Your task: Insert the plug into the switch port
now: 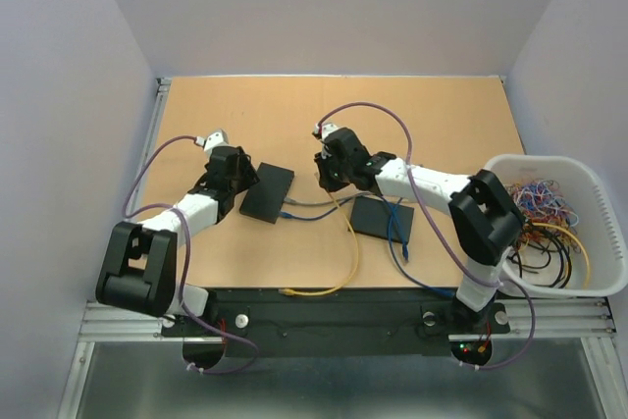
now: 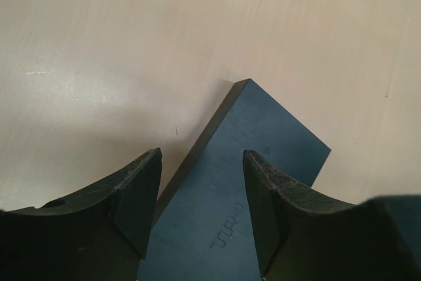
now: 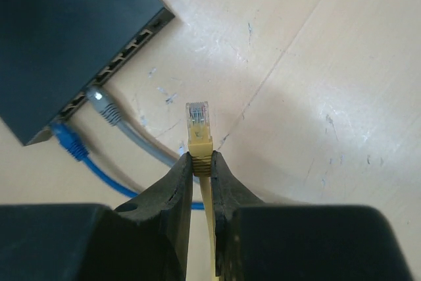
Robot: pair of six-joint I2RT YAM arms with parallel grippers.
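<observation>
Two robot arms work over a tan bench (image 1: 412, 115). The right hand (image 3: 200, 162) is pinched tight on the boot of a yellow cable (image 1: 348, 252), with the clear plug (image 3: 198, 120) sticking out ahead of the fingers. The plug hangs in the air, near but apart from a black switch (image 3: 59, 37). It points past the row of ports (image 3: 122, 60), so it likely needs turning before it goes in. A grey cable (image 3: 108, 113) and a blue cable (image 3: 72, 146) already sit in two ports. The left hand (image 2: 200, 185) is spread apart over the same switch, not clamping it. The plug is picked up; lining up and inserting are left. Small lettering on the switch's top is too blurred to read, and no brand shows.
</observation>
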